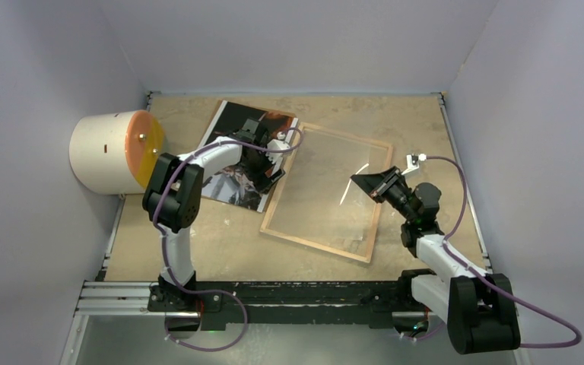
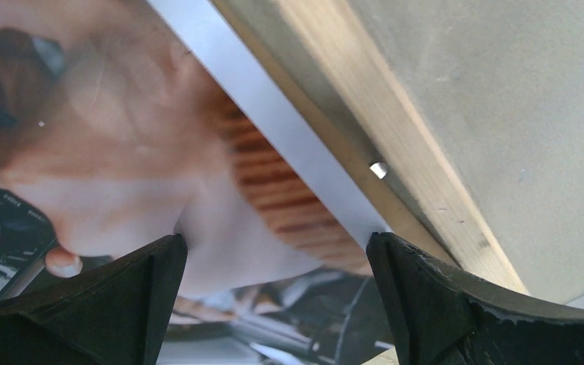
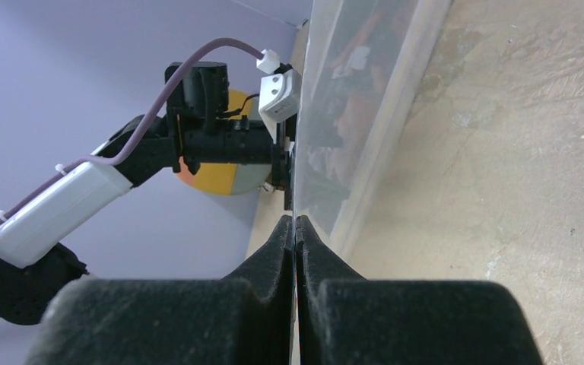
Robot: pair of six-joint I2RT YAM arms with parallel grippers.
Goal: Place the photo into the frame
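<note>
Photo (image 1: 232, 186) flat at worktop (image 1: 198, 243) far-left, middle hidden under left arm (image 1: 213, 156), edge against frame (image 1: 315, 243). Left pincer (image 2: 275, 243) wide above it. Right pincer (image 3: 295, 222) clamped on glass pane (image 3: 334, 99), barely visible overhead.

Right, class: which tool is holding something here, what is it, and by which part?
The right tool is shut on the clear pane, pinching its thin edge. The left tool hangs open over the photo, holding nothing.
</note>
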